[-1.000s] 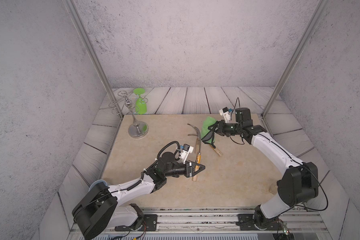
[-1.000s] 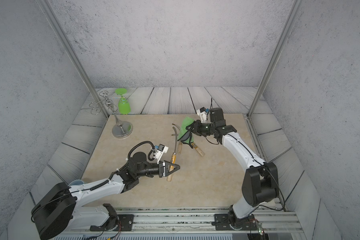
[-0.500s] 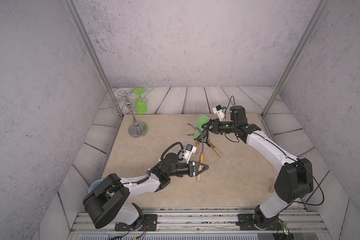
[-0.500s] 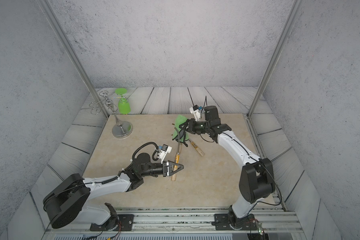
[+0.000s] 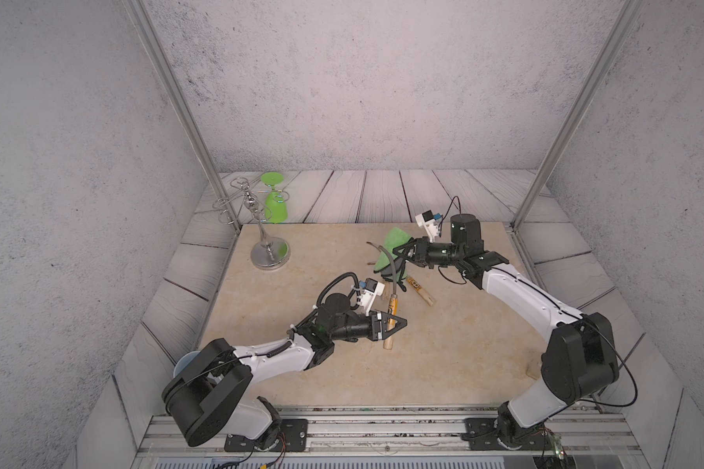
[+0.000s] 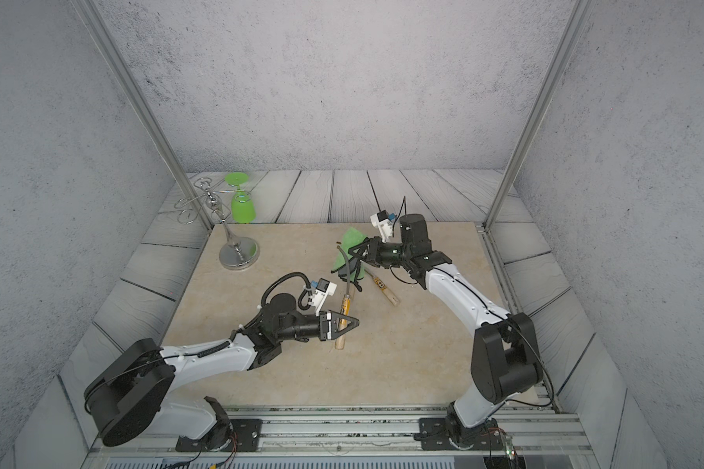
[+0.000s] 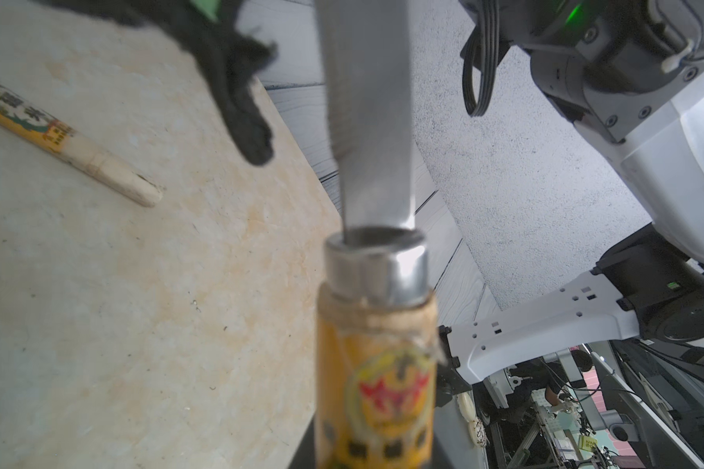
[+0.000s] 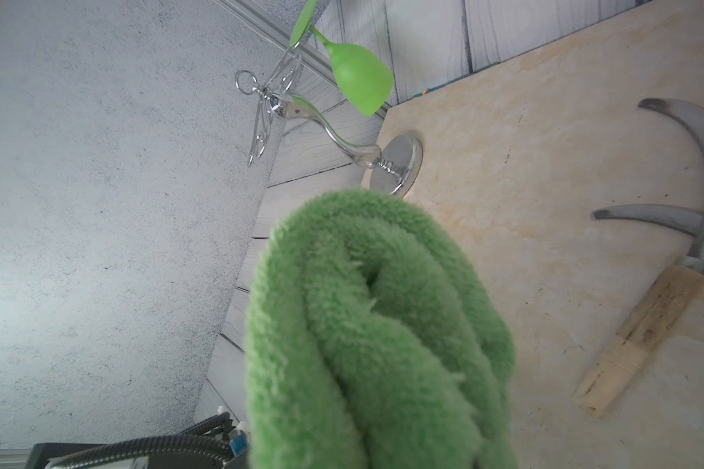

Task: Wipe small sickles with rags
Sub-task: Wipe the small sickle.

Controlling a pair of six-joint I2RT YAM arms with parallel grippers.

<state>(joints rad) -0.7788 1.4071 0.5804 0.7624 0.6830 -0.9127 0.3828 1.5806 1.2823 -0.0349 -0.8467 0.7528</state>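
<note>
Left pincer clamped on sickle handle, right pincer clamped on rag — rag beside blade

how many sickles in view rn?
3: held sickle in the left gripper; loose labelled sickle lying by the rag; plain-handled sickle lying nearby, mostly hidden in top views.

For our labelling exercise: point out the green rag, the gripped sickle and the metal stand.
green rag (image 8: 374, 325), right wrist view, folded fuzzy middle.
gripped sickle (image 7: 376, 266), left wrist view, metal collar above handle.
metal stand (image 5: 275, 258), a top view, round base.
</note>
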